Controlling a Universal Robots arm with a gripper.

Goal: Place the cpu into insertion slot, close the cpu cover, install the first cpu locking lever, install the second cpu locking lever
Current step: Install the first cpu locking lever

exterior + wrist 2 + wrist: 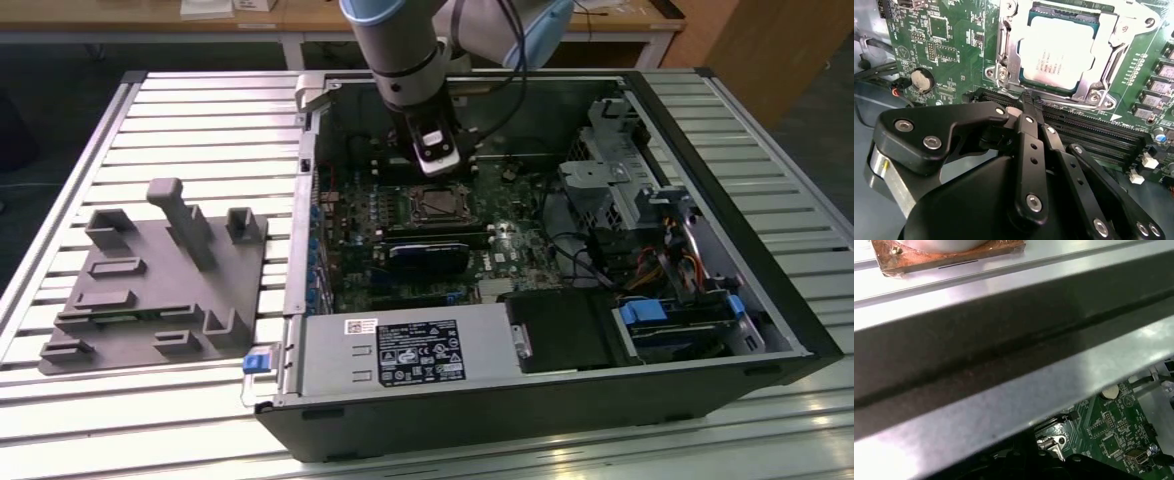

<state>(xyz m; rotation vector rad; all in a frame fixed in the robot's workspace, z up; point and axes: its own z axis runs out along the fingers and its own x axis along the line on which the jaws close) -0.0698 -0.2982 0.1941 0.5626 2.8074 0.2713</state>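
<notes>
Bright glare on the slatted table (134, 420); the case (534, 412) interior lies dimmer.

Robotics lab; open PC case (534, 410) on slatted aluminium table (200, 110)

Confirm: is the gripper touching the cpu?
Apart. In the second wrist view, a strip of the cpu cover shows between the gripper and the cpu.

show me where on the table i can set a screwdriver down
Bare silver slatted table behind and in front of the grey plastic fixture block, and at the exterior view's right of the open black computer case. Inside the case it is crowded: cables, and the gripper low over the green motherboard.
</notes>
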